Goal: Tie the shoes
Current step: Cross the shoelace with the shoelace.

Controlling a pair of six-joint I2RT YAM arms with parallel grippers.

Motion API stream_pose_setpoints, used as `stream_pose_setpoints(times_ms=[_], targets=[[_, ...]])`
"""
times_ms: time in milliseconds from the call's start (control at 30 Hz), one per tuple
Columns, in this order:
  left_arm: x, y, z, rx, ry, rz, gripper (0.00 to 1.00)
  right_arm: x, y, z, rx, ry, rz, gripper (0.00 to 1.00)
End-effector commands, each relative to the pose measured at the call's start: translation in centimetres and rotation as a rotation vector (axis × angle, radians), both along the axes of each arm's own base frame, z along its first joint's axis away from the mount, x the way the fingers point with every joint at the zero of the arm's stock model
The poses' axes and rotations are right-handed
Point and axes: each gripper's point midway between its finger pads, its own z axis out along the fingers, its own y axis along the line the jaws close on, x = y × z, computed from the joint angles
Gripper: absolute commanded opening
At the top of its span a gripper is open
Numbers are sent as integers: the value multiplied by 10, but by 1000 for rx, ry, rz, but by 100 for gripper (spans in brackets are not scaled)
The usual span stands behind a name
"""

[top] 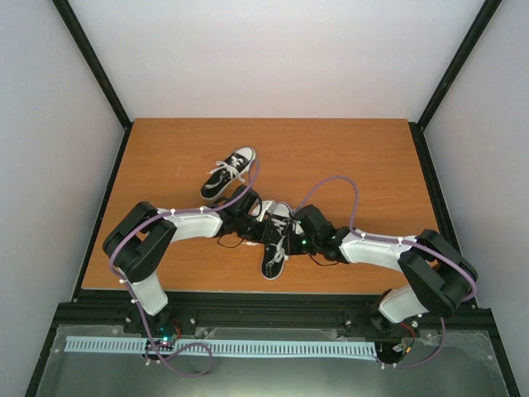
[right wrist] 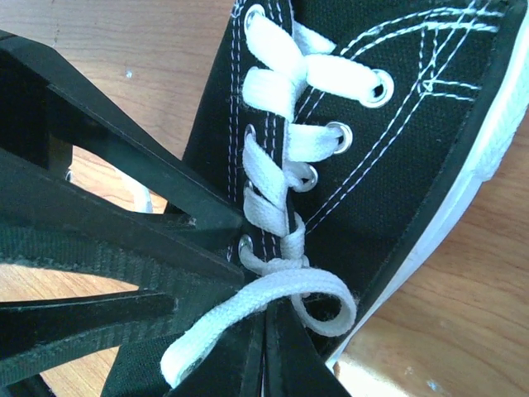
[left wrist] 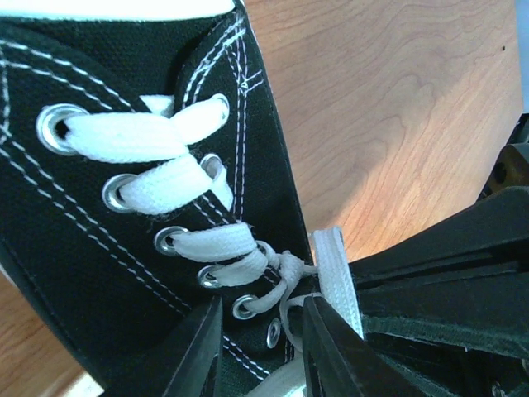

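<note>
Two grippers meet over one shoe at the front of the table [top: 364,149]. The left gripper [left wrist: 264,313] has its jaws a little apart, and between them sits the small knot [left wrist: 285,269] of the white lace [left wrist: 207,248], near the lowest eyelets. A thin strand drops down into the gap, but I cannot see it being squeezed. A flat piece of lace lies over the tip of one finger [left wrist: 331,347]; where it ends is hidden behind the dark body of the other gripper.

The right gripper [right wrist: 266,347] is clenched, its two fingers pressed together so that only a thin line shows between them. A broad loop [right wrist: 331,302] of the lace lies across their tips. Whether the lace is pinched between them or only rests on top, I cannot tell, because the lace itself covers the tips.

From above, the near shoe [top: 276,240] lies between both wrists with its heel toward the arm bases; its middle part is covered by the grippers. The far shoe [top: 229,174] lies apart, farther back and to the left, tilted, with its laces loose on top. Purple cables [top: 351,194] run along both arms.
</note>
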Motion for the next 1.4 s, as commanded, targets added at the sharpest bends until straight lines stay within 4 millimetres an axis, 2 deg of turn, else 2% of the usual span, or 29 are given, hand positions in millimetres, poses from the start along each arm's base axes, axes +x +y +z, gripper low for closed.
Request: stream_pose_setpoints(times_ms=[0,333,467,633,767,967,1133,1367], targets=[[-9,-12,12,-72,9,-44,30,1,8,6,27,-14,15,3],[-12,-11,12,-84,14,-44,33,2,9,8,32,-17,15,3],[-13,-10,17,-95,-1,-46,39,1,9,7,31,-14,15,3],[-14,-9,17,-98,2,-48,41,2,11,7,36,-13,18,3],[-16,-9,15,-102,14,-49,41,2,12,7,39,-10,21,3],[-19,-3,16,-94,9,-32,29,3,12,9,38,-15,18,3],[-21,1,21,-98,-3,-16,29,3,10,10,32,-20,14,3],[-28,4,24,-96,-6,-46,33,3,7,12,28,-25,5,3]])
